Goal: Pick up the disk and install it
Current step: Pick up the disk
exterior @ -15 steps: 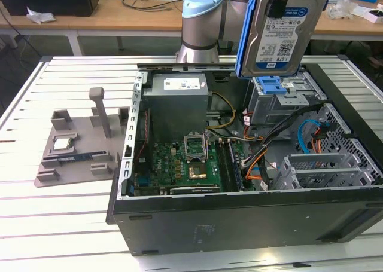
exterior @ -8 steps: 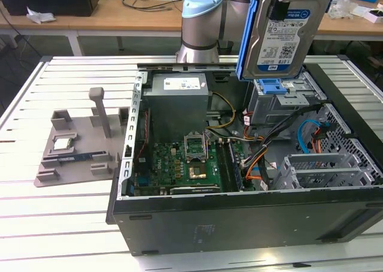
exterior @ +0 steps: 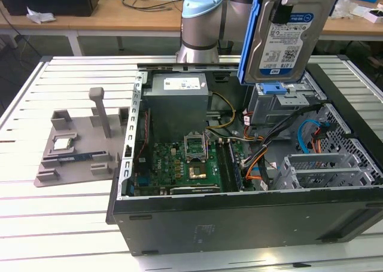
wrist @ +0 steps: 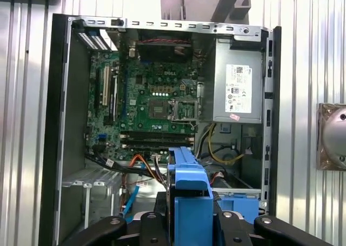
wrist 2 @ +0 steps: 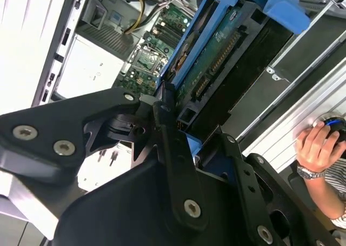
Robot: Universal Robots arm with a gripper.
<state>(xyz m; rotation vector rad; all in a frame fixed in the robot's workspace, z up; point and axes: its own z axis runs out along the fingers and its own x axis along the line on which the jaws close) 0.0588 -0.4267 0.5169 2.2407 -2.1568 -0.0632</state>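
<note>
**Item 1, the exterior view's left.** A grey fixture tray (exterior: 75, 146) sits on the slatted table (exterior: 60, 224), well apart from me. The parts lying in it are a small square chip and a long memory stick.

**Item 2, centre.** An open computer case (exterior: 239, 221) lies on its side. Inside, the power supply box (exterior: 178, 104) is at the rear and the motherboard (exterior: 185, 164) lies in front of it. Cables cover the board's right-hand edge.

**Item 3, the exterior view's right.** The disk (exterior: 286, 36) hangs in the air over the case, label toward the camera. Its lower end is just above the blue bracket (exterior: 276, 88) on the drive cage (exterior: 281, 107); I cannot tell whether they touch. Its top is cut off at the view's upper edge, and it hides part of the cage.

**Item 4.** My gripper (wrist 2: 189, 135) has its jaws closed on the disk's blue carrier, with one of my fingers (wrist 2: 173, 148) against each side. One fingertip shows in front of the disk's label face.

**Item 5.** In the second wrist view, a person's hand (wrist 2: 319, 143) rests beyond the case, with the arm partly cut off.
</note>
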